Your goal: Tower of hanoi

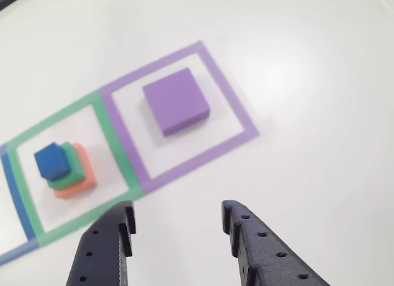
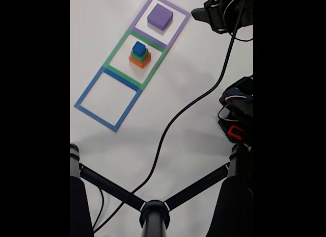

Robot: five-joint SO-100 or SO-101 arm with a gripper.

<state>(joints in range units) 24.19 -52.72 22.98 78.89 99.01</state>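
Gripper [image 1: 177, 227] hangs w/ jaws spread wide, holding nothing, near edge of the other view, above the white table [image 1: 320, 101]. Purple block [image 1: 176, 101] lies flat inside the purple tape square [image 1: 237, 104] at center; to its left, inside the green tape square [image 1: 114, 138], a stack: blue cube [image 1: 52, 161] atop green block [image 1: 75, 173] atop orange block [image 1: 88, 181]. Fixed view: blue tape square [image 2: 108, 98] is nearest the camera, w/ a black cable [image 2: 188, 107] crossing the table to its right.

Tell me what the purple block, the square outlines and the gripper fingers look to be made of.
Purple block: likely foam or matte plastic; flat colour, no glare, soft edges. Square outlines, e.g. the green one: probably coloured tape; thin flat strips overlapping at corners. Gripper fingers: seemingly 3D-printed black plastic; grainy matte surface with rows of small holes.
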